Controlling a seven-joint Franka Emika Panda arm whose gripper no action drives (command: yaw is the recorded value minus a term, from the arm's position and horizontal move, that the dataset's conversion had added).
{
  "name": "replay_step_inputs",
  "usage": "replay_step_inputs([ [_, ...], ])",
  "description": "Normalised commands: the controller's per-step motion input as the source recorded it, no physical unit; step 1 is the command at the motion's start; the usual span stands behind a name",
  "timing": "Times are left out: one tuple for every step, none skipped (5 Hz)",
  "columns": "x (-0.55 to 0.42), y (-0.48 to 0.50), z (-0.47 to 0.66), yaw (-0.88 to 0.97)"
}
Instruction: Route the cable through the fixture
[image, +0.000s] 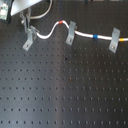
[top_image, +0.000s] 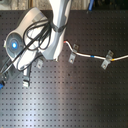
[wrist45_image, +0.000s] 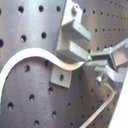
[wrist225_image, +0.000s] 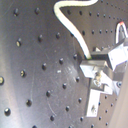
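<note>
While the first exterior view shows the cable (image: 50, 32) threaded through two clips (image: 71, 31) at twelve and two o'clock, it runs on past the fixture (image: 28, 39) at ten o'clock. Across the first wrist view, the gripper (wrist45_image: 92, 62) pinches the cable partway along, beside the fixture (wrist45_image: 70, 55); the second wrist view shows the same pinch (wrist225_image: 90, 62).

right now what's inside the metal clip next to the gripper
In the first wrist view, the thin white cable runs into the silver-grey bent sheet-metal clip. The gripper hides part of it.
</note>
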Motion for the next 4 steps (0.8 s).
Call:
replay_step_inputs([
  [0.149,-0.249,-0.40,-0.10],
  [0.088,-0.251,-0.42,-0.09],
  [-0.160,-0.118,-0.25,-0.11],
  [-0.138,-0.108,-0.21,0.00],
])
